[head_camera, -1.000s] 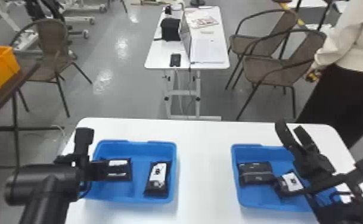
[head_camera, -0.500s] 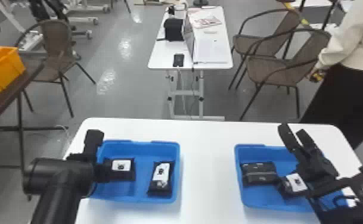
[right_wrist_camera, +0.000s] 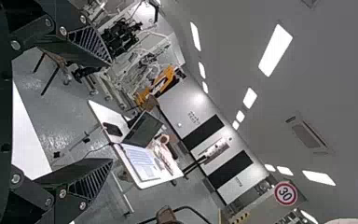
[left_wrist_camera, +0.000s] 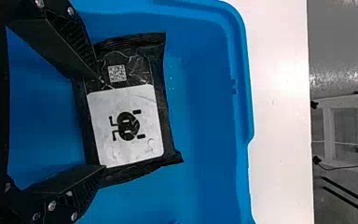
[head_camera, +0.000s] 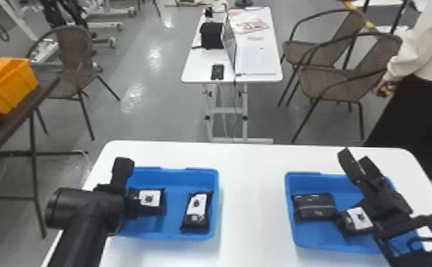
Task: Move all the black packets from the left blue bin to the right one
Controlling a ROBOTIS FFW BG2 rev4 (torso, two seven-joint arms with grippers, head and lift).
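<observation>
Head view had one packet (head_camera: 151,200) in the left bin (head_camera: 216,184), right by the left gripper (head_camera: 130,206), whose fingers were spread apart over it. Another packet (head_camera: 196,213) lay near the bin's right wall. More packets (head_camera: 314,206) sat in the right bin (head_camera: 302,244), with the right gripper (head_camera: 354,156) above, also open. White table (head_camera: 252,199) underneath.

Left blue bin (head_camera: 216,199) partly hidden behind left arm (head_camera: 80,223); right blue bin (head_camera: 291,220) partly behind right arm (head_camera: 399,227)
</observation>
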